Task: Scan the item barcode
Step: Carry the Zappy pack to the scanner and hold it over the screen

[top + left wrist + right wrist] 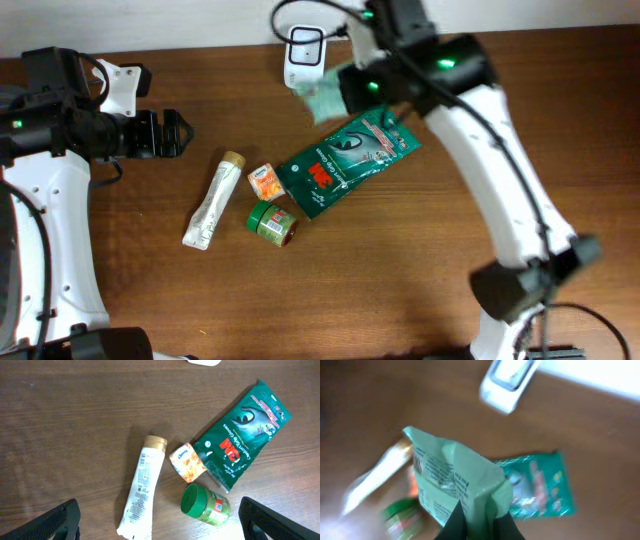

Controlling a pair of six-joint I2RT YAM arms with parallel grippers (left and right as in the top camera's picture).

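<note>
My right gripper (345, 90) is shut on a pale green printed packet (324, 100), held above the table just below the white barcode scanner (304, 55). In the right wrist view the packet (452, 477) stands pinched between the gripper's (480, 522) dark fingers, crumpled at the grip, and the scanner (507, 382) lies beyond it. No barcode on the packet can be made out. My left gripper (175, 133) hovers at the table's left side, open and holding nothing; in its wrist view the left gripper (160, 522) has its fingers far apart at the bottom corners.
On the table lie a dark green 3M glove pack (345, 160), a white tube (213, 200), a small orange packet (265, 181) and a green jar (272, 222) on its side. My right arm's cable (300, 8) loops at the back edge.
</note>
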